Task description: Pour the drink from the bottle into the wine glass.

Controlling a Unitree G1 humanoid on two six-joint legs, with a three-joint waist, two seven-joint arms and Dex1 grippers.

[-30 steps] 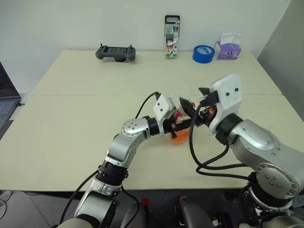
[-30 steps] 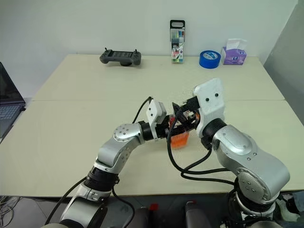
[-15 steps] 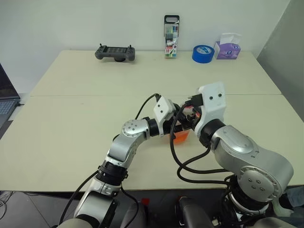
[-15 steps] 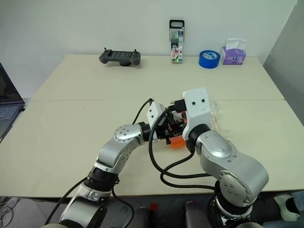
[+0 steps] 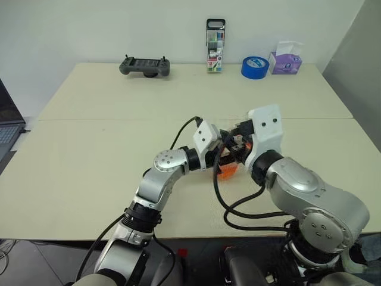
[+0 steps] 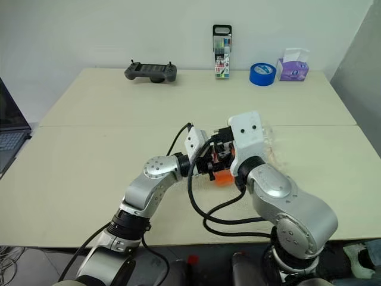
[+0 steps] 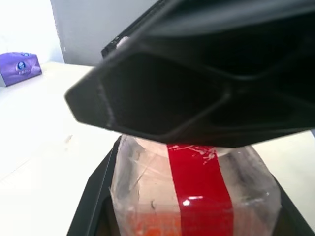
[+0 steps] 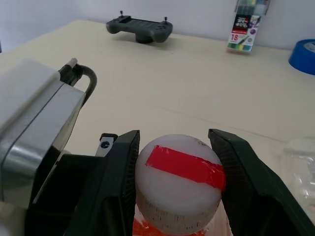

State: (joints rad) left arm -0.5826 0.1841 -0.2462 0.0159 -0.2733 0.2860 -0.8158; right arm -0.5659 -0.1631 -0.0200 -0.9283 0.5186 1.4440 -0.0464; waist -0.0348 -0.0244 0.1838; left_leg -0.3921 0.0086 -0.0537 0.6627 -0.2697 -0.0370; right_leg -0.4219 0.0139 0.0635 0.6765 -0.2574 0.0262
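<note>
Bottle point(image 8: 179, 196): light, thin-walled, squeezable; your left end effector point(image 5: 221, 159) clamps its body, your right end effector point(image 8: 178, 162) pinches the ridged cap point(image 8: 181, 183). Twist gently, hold low.

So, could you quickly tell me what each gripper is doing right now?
Left gripper: shut on the bottle, holding its body.
Right gripper: fingers on either side of the bottle's cap, touching it.

Even, bright room light on the table point(image 5: 89, 149) — shadows are soft and short. In the left wrist view the bottle point(image 7: 197, 196) is blurred, the wall behind overexposed — head views are sharp.
</note>
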